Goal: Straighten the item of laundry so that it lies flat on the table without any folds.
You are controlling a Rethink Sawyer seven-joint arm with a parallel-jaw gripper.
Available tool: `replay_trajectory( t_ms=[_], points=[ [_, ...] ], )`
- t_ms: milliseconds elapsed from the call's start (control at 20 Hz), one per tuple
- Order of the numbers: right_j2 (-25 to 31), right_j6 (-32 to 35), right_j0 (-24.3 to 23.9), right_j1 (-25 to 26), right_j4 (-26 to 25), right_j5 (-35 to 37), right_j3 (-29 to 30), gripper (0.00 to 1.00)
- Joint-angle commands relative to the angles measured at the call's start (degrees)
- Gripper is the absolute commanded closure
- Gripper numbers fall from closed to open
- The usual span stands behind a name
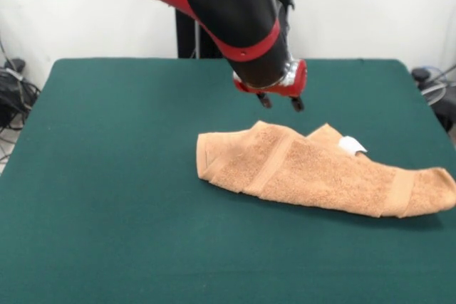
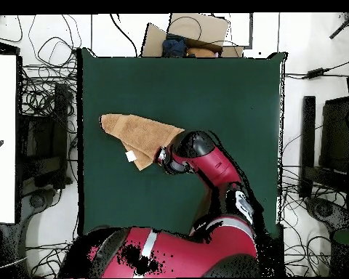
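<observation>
Front view: folded towel lies below gripper, apart.

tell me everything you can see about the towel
The towel is light orange-tan terry cloth with woven border bands and a small white tag at its far edge. It is folded over itself into a long, rumpled strip, not flat. In the front view it lies on the green table right of centre, its right end near the table's edge. The gripper hovers just beyond it, apparently not touching; only the table touches it.
</observation>
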Motion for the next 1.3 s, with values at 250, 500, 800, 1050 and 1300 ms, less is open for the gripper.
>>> replay_trajectory(
  t_ms=[250,500,800,1050,1300],
  points=[
    [6.08,7.37,-1.02,2.84,-1.09,-7.26,5.39,0.0],
    [7.29,5.63,-2.79,6.26,-1.16,-10.42,3.74,0.0],
    [7.99,6.18,-3.64,9.74,-2.29,-13.3,1.12,0.0],
    [8.14,6.81,-3.87,10.98,-3.06,-13.56,-0.29,0.0],
    [8.49,7.23,-4.28,9.86,-3.92,-14.06,1.13,0.0]
  ],
)
